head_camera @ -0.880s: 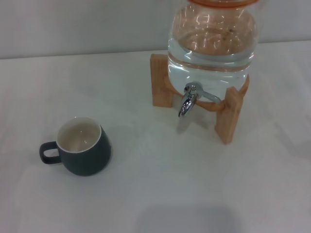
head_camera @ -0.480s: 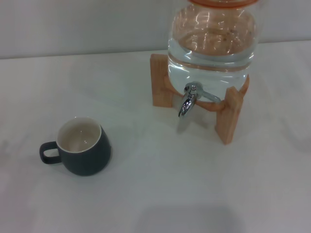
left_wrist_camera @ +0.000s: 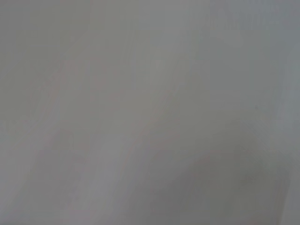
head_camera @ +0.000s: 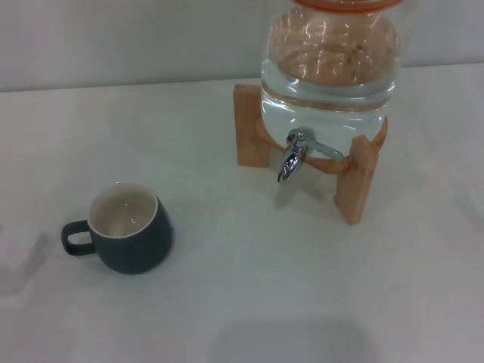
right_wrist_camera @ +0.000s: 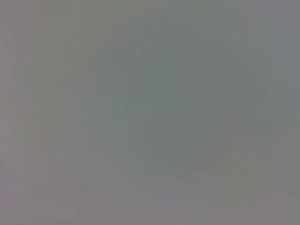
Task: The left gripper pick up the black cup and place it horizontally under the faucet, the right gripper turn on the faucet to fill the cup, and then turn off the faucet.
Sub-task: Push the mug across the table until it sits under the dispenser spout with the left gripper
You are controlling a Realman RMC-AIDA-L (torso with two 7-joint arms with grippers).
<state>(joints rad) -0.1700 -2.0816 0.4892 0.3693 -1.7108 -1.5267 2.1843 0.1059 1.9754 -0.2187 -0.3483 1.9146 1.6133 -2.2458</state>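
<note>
The black cup (head_camera: pixel 128 229) stands upright on the white table at the left, its cream inside showing and its loop handle pointing left. The chrome faucet (head_camera: pixel 293 155) sticks out of the clear glass water jar (head_camera: pixel 330 64), its spout pointing down over bare table. The cup is well to the left of the faucet and nearer to me. Neither gripper shows in the head view. Both wrist views show only plain grey surface.
The jar holds water and rests on a wooden stand (head_camera: pixel 357 178) at the back right. The white table (head_camera: pixel 249 302) stretches around both. A faint shadow lies at the table's left edge (head_camera: pixel 23 268).
A faint shadow has grown on the table at the far left edge. The cup, jar and faucet have not moved.
</note>
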